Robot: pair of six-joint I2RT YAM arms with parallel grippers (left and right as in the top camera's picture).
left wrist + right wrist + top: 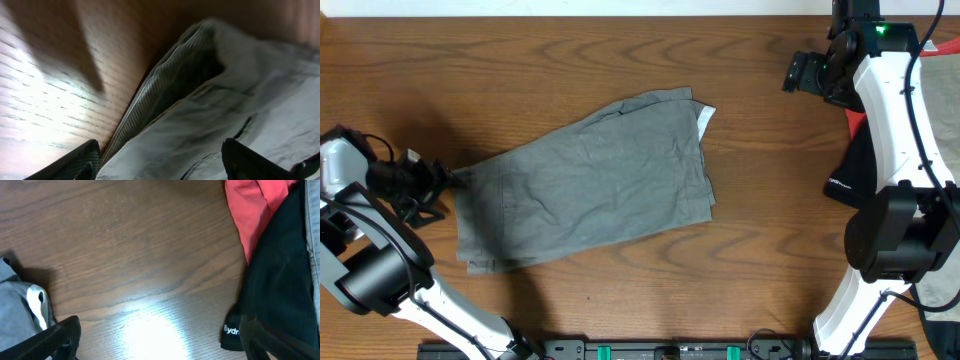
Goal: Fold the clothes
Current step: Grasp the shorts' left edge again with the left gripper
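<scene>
The grey-olive shorts (pixel 590 180) lie folded flat mid-table, with a white label at the far right corner. My left gripper (pixel 445 183) is at the shorts' left corner. In the left wrist view its jaws (pixel 160 167) are spread wide, with the ribbed waistband and grey fabric (pixel 210 115) between them, not pinched. My right gripper (pixel 800 72) is open and empty at the far right, above bare wood (pixel 160 340). A black garment with a white logo (pixel 275 280) and a red-orange one (pixel 255 210) lie to its right. The shorts' corner (pixel 20 305) shows at the left.
The black garment (pixel 855 160) and red-orange garment (pixel 857 120) sit at the table's right edge, partly behind the right arm. A beige cloth (pixel 945 290) lies at the near right. A dark rail (pixel 670 350) runs along the front edge.
</scene>
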